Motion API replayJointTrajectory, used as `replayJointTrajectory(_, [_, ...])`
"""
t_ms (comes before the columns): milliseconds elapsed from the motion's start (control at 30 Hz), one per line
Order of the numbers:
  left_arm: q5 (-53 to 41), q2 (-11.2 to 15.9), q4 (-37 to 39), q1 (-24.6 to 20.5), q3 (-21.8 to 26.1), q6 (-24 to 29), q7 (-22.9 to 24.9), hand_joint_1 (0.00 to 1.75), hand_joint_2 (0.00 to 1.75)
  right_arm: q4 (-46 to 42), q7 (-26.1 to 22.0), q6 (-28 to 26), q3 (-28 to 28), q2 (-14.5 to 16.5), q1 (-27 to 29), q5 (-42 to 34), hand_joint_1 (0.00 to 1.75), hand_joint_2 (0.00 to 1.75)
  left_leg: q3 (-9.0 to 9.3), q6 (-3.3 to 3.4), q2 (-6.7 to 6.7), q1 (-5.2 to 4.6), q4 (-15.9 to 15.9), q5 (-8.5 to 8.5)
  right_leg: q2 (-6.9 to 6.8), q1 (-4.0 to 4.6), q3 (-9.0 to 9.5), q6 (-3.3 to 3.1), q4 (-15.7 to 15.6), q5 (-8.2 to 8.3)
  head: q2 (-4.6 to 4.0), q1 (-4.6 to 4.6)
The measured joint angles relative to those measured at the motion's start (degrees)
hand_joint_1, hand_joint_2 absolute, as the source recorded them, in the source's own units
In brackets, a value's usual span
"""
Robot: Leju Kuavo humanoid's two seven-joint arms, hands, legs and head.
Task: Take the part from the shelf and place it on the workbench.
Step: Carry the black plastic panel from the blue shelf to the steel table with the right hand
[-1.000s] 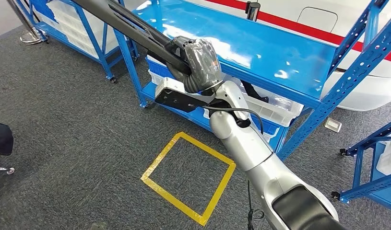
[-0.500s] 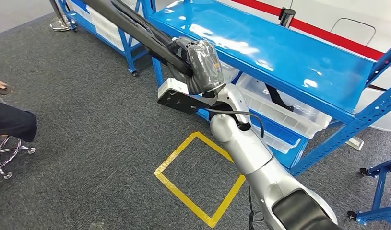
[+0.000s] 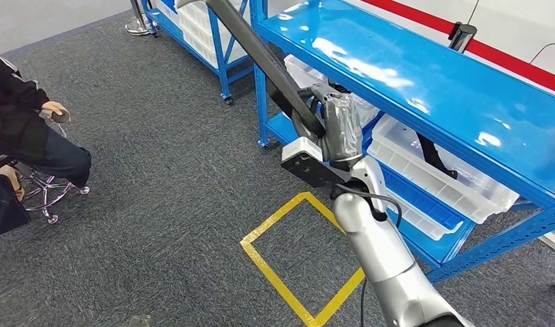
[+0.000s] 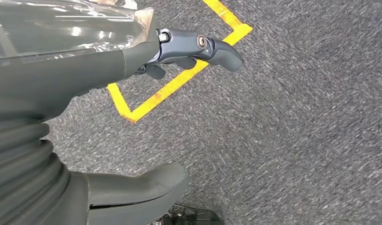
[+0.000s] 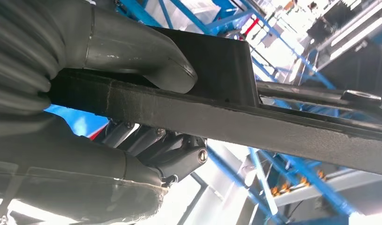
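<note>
Right hand (image 3: 336, 126) grips the long black part (image 3: 261, 51) (no readable markings)

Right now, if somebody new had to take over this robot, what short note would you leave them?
Right hand: grips the long dark part; in the right wrist view the thumb lies over it and the fingers curl under.
Left hand: holds nothing, hanging over the grey carpet near the yellow taped square.
Part: held up in the air in front of the blue shelf, slanting up and away from the hand.
Done: the part is off the shelf and in hand.
Left: carry it to the workbench and set it down.
Note: a person sits nearby on a chair.
</note>
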Motion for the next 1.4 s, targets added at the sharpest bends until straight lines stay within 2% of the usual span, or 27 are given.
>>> replayJointTrajectory(33, [-0.2, 0.1, 0.0, -0.1, -0.1, 0.0, 0.2, 0.00, 1.75, -0.9, -0.3, -0.3, -0.6, -0.2, 1.3, -0.3, 1.75, 1.75, -0.48, -0.30, 1.25, -0.04, 1.1, -0.83, -0.47, -0.22, 0.28, -0.40, -0.3, 0.15, 0.00, -0.08])
replayJointTrajectory(100, [-0.5, 0.1, 0.0, -0.3, -0.1, 0.1, 0.3, 0.00, 1.75, -2.3, -1.3, -1.0, -1.7, -0.5, 3.8, -1.1, 1.75, 1.75, -2.95, -0.95, 4.17, 0.08, 6.7, -4.08, -1.44, -0.31, 0.66, -0.94, -0.6, 0.20, 0.00, -0.23])
replayJointTrajectory(167, [-0.7, 0.1, 0.0, -0.5, -0.2, 0.1, 0.4, 0.00, 1.75, -3.2, -2.3, -1.4, -3.0, -0.9, 6.2, -2.2, 1.75, 1.75, -6.26, -1.65, 5.23, 0.65, 13.6, -6.96, -2.51, -0.21, 0.74, -1.17, -0.6, 0.10, 0.00, -0.31])
replayJointTrajectory(200, [-0.8, 0.1, 0.0, -0.4, -0.2, 0.1, 0.4, 0.00, 1.75, -3.5, -2.7, -1.5, -3.5, -1.1, 7.2, -2.6, 1.75, 1.75, -6.97, -1.95, 5.42, 0.97, 15.0, -7.11, -3.01, -0.21, 0.73, -1.18, -0.6, 0.07, 0.00, -0.31])
replayJointTrajectory(233, [-0.9, 0.1, 0.0, -0.4, -0.2, 0.1, 0.4, 0.00, 1.75, -3.8, -3.1, -1.7, -3.9, -1.3, 8.1, -3.1, 1.75, 1.75, -6.60, -2.21, 5.66, 1.30, 14.3, -6.31, -3.46, -0.25, 0.72, -1.17, -0.6, 0.05, 0.00, -0.32])
replayJointTrajectory(300, [-1.1, 0.1, 0.0, -0.5, -0.3, 0.1, 0.4, 0.00, 1.75, -4.5, -3.8, -2.0, -4.7, -1.6, 9.5, -3.8, 1.75, 1.75, -2.80, -2.62, 7.12, 1.83, 7.6, -3.19, -4.25, -0.33, 0.79, -0.89, -0.5, -0.11, 0.00, -0.33])
replayJointTrajectory(367, [-1.4, 0.0, 0.0, -0.7, -0.4, 0.1, 0.4, 0.00, 1.75, -5.3, -4.3, -2.2, -5.5, -2.0, 10.5, -4.4, 1.75, 1.75, 0.63, -2.37, 8.64, 1.70, 1.5, -1.43, -4.94, 0.02, 0.77, -0.23, -0.2, -0.47, 0.00, -0.28])
replayJointTrajectory(400, [-1.6, 0.0, 0.0, -0.8, -0.4, 0.1, 0.3, 0.00, 1.75, -5.7, -4.5, -2.3, -5.8, -2.2, 11.0, -4.5, 1.75, 1.75, 1.20, -2.03, 8.85, 1.44, 0.4, -1.33, -5.26, 0.27, 0.81, 0.15, -0.1, -0.60, 0.00, -0.19])
replayJointTrajectory(467, [-1.8, -0.1, 0.0, -0.8, -0.4, 0.1, 0.3, 0.00, 1.75, -6.2, -4.7, -2.4, -6.1, -2.4, 11.8, -4.7, 1.75, 1.75, 1.12, -1.01, 7.79, 0.84, 0.1, -1.28, -6.00, 0.44, 0.97, 0.93, -0.2, -0.70, 0.00, 0.03])
replayJointTrajectory(533, [-1.8, -0.1, 0.0, -0.9, -0.4, 0.1, 0.3, 0.00, 1.75, -6.5, -4.9, -2.4, -6.3, -2.7, 12.5, -4.8, 1.75, 1.75, 1.22, 0.08, 6.81, 0.62, -0.3, -0.90, -5.18, 0.10, 0.40, 1.46, 1.0, -1.66, 0.00, 0.03])
replayJointTrajectory(567, [-1.8, 0.0, -0.1, -0.9, -0.4, 0.1, 0.3, 0.00, 1.75, -6.6, -4.9, -2.4, -6.5, -2.8, 12.8, -4.8, 1.75, 1.75, 1.26, 0.62, 6.33, 0.63, -0.4, -0.68, -4.20, -0.11, -0.59, 1.41, 3.2, -2.92, 0.00, 0.05])
replayJointTrajectory(600, [-1.8, 0.0, -0.1, -1.0, -0.4, 0.1, 0.3, 0.00, 1.75, -6.7, -4.9, -2.4, -6.6, -3.0, 13.2, -4.9, 1.75, 1.75, 1.23, 0.98, 5.83, 0.65, -0.5, -0.56, -3.05, -0.25, -2.25, 1.17, 6.7, -4.62, 0.00, 0.08])
replayJointTrajectory(667, [-1.9, -0.1, -0.1, -1.1, -0.4, 0.1, 0.3, 0.00, 1.75, -6.8, -5.0, -2.4, -6.7, -3.4, 13.8, -4.9, 1.75, 1.75, 1.12, 1.35, 4.66, 0.56, -0.5, -0.47, -1.78, -0.16, -6.01, 0.90, 14.7, -7.63, 0.00, 0.10])
replayJointTrajectory(700, [-1.9, -0.1, 0.0, -1.1, -0.4, 0.1, 0.3, 0.00, 1.75, -6.8, -5.0, -2.4, -6.8, -3.5, 14.1, -4.9, 1.75, 1.75, 1.10, 1.39, 4.00, 0.49, -0.5, -0.45, -1.51, -0.09, -7.14, 1.06, 16.9, -8.10, 0.00, 0.10])
replayJointTrajectory(733, [-1.9, -0.2, 0.0, -1.0, -0.4, 0.1, 0.3, 0.00, 1.75, -6.8, -5.0, -2.4, -6.8, -3.6, 14.3, -5.0, 1.75, 1.75, 1.09, 1.40, 3.30, 0.42, -0.5, -0.42, -1.34, -0.03, -7.10, 1.39, 16.8, -7.62, 0.00, 0.09])
replayJointTrajectory(767, [-1.8, -0.2, 0.0, -1.0, -0.4, 0.2, 0.3, 0.00, 1.75, -6.8, -5.0, -2.4, -6.8, -3.7, 14.4, -5.0, 1.75, 1.75, 1.10, 1.37, 2.61, 0.36, -0.5, -0.37, -1.15, -0.03, -5.97, 1.78, 14.4, -6.40, 0.00, 0.08])
replayJointTrajectory(833, [-1.6, -0.2, 0.0, -1.0, -0.4, 0.3, 0.3, 0.00, 1.75, -6.8, -5.1, -2.1, -6.8, -3.8, 14.2, -5.2, 1.75, 1.75, 0.98, 1.15, 1.38, 0.20, -0.3, -0.30, 0.34, -0.18, -2.03, 2.31, 6.2, -3.35, 0.00, 0.11])
replayJointTrajectory(867, [-1.4, -0.2, 0.0, -1.0, -0.4, 0.4, 0.2, 0.00, 1.75, -6.8, -5.1, -1.9, -6.8, -3.9, 14.0, -5.5, 1.75, 1.75, 0.83, 0.95, 0.87, 0.08, -0.2, -0.25, 1.10, -0.24, -0.53, 2.19, 3.1, -2.25, 0.00, 0.08])
replayJointTrajectory(933, [-1.0, -0.2, 0.0, -0.7, -0.4, 0.6, -0.1, 0.00, 1.75, -6.5, -5.3, -1.2, -6.7, -3.8, 13.5, -6.1, 1.75, 1.75, 0.46, 0.36, -0.02, -0.06, -0.1, 0.00, 1.75, -0.11, 0.57, 1.53, 0.7, -1.34, 0.00, 0.03])
replayJointTrajectory(1000, [-0.6, 0.0, 0.0, -0.1, -0.3, 0.8, -0.4, 0.00, 1.75, -6.0, -5.6, -0.8, -6.5, -3.6, 12.9, -6.6, 1.75, 1.75, 0.15, -0.28, -0.37, 0.10, -0.2, 0.15, 0.76, -0.25, 0.65, 0.73, 0.6, -0.95, 0.00, 0.00])
replayJointTrajectory(1067, [-0.3, 0.2, 0.0, 0.3, -0.2, 1.1, -0.6, 0.00, 1.75, -5.4, -5.8, -0.5, -6.3, -3.2, 12.1, -7.0, 1.75, 1.75, -1.15, -0.77, 1.61, 0.10, 2.1, -1.44, -0.30, -0.61, 0.84, -0.23, 0.2, -0.64, 0.00, -0.21])
replayJointTrajectory(1133, [0.1, 0.3, 0.0, 0.4, 0.0, 1.2, -0.8, 0.00, 1.75, -4.7, -6.0, -0.3, -6.1, -2.8, 11.4, -7.2, 1.75, 1.75, -4.10, -1.19, 4.16, 0.20, 8.3, -4.73, -1.43, -0.44, 0.89, -0.95, 0.1, -0.62, 0.00, -0.43])
replayJointTrajectory(1200, [0.3, 0.3, 0.0, 0.6, 0.2, 1.2, -0.8, 0.00, 1.75, -3.9, -6.1, -0.2, -6.0, -2.5, 10.9, -7.2, 1.75, 1.75, -7.02, -1.56, 5.04, 0.47, 14.3, -6.86, -2.65, -0.19, 0.87, -1.17, 0.1, -0.70, 0.00, -0.44])
replayJointTrajectory(1233, [0.4, 0.3, 0.0, 0.9, 0.2, 1.3, -0.9, 0.00, 1.75, -3.4, -6.1, -0.2, -5.8, -2.3, 10.6, -7.2, 1.75, 1.75, -7.32, -1.68, 5.28, 0.59, 14.9, -6.61, -3.24, -0.13, 0.85, -1.21, 0.1, -0.74, 0.00, -0.45])
replayJointTrajectory(1267, [0.5, 0.4, 0.0, 1.0, 0.3, 1.3, -1.0, 0.00, 1.75, -3.0, -6.1, -0.1, -5.6, -2.1, 10.3, -7.3, 1.75, 1.75, -6.49, -1.74, 5.56, 0.71, 13.4, -5.47, -3.75, -0.11, 0.86, -1.22, 0.1, -0.77, 0.00, -0.46])
replayJointTrajectory(1333, [0.5, 0.5, 0.0, 1.2, 0.5, 1.4, -1.1, 0.00, 1.75, -2.4, -6.1, -0.1, -5.3, -1.5, 9.5, -7.3, 1.75, 1.75, -2.46, -1.68, 7.14, 0.78, 6.2, -2.45, -4.61, 0.00, 0.89, -1.14, 0.1, -0.87, 0.00, -0.49])
replayJointTrajectory(1400, [0.5, 0.5, 0.0, 1.1, 0.5, 1.6, -1.3, 0.00, 1.75, -2.1, -6.1, -0.1, -5.2, -1.1, 8.6, -7.4, 1.75, 1.75, 0.55, -1.22, 8.53, 0.40, 1.0, -1.24, -5.33, 0.43, 0.81, -0.79, 0.2, -1.06, 0.00, -0.44])
